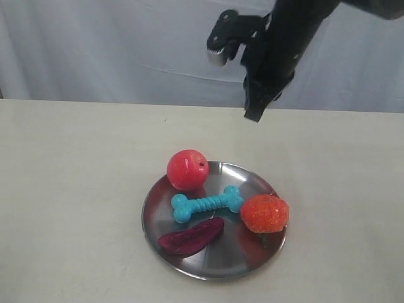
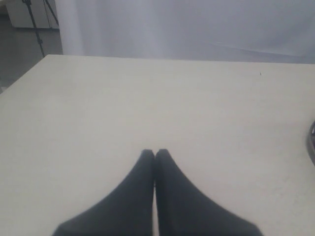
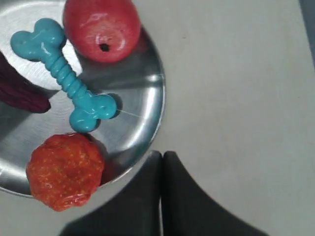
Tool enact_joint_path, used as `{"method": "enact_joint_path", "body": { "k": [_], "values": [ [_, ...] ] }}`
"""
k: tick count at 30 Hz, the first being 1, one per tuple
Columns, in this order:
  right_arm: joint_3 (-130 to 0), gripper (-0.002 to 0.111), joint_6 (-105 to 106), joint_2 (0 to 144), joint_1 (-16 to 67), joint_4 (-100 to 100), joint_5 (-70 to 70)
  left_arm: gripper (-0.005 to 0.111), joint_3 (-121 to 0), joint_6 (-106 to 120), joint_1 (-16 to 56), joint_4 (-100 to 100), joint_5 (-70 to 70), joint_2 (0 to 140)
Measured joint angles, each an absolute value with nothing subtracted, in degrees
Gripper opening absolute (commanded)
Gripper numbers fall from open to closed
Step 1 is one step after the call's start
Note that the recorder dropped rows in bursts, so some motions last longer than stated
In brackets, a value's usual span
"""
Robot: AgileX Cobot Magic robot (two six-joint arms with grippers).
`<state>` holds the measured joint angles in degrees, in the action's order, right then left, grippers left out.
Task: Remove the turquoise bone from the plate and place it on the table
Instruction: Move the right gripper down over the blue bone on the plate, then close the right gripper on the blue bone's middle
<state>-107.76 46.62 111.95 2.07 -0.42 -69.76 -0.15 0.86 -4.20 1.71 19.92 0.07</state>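
The left pincer (image 2: 155, 152) is seen as two matte black fingers (image 2: 130, 199), broad at the base and tapered to rounded tips, with only a thin pale seam between them. The right pincer (image 3: 161, 155) is shaped and coloured alike. In the exterior view the right arm (image 1: 284, 44) is shown black and boxy, with a grey-faced block (image 1: 221, 39) mounted on its side.

A glossy red ball (image 1: 187, 169) with a small dark hole sits farthest back. To its right and nearer the front rests a bumpy orange-red strawberry-shaped toy (image 1: 264, 213). A dark purple elongated piece (image 1: 190, 235) lies in front, apart from both. A pale, creased curtain (image 1: 113, 50) hangs behind.
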Motion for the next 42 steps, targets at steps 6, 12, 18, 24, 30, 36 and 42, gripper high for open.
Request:
{"method": "enact_joint_path", "body": {
  "k": [6,12,18,24,30,36,42],
  "values": [
    [-107.1,0.000,49.5,118.6,10.8,-2.3,-69.8,0.000,-0.1,0.9,-4.2,1.7,19.9,0.1],
    [-107.1,0.038,49.3,124.7,12.9,0.0,-69.8,0.000,-0.1,0.9,-4.2,1.7,19.9,0.1],
    [-107.1,0.038,49.2,126.6,13.0,2.1,-69.8,0.000,-0.1,0.9,-4.2,1.7,19.9,0.1],
    [-107.1,0.038,48.0,127.7,13.0,2.1,-69.8,0.000,-0.1,0.9,-4.2,1.7,19.9,0.1],
    [-107.1,0.038,47.7,128.8,13.0,1.1,-69.8,0.000,-0.1,0.9,-4.2,1.7,19.9,0.1],
    [-107.1,0.038,47.6,130.7,13.0,-1.4,-69.8,0.000,-0.1,0.9,-4.2,1.7,19.9,0.1],
    [-107.1,0.038,47.6,132.3,13.0,-1.8,-69.8,0.000,-0.1,0.9,-4.2,1.7,19.9,0.1]
  ]
}}
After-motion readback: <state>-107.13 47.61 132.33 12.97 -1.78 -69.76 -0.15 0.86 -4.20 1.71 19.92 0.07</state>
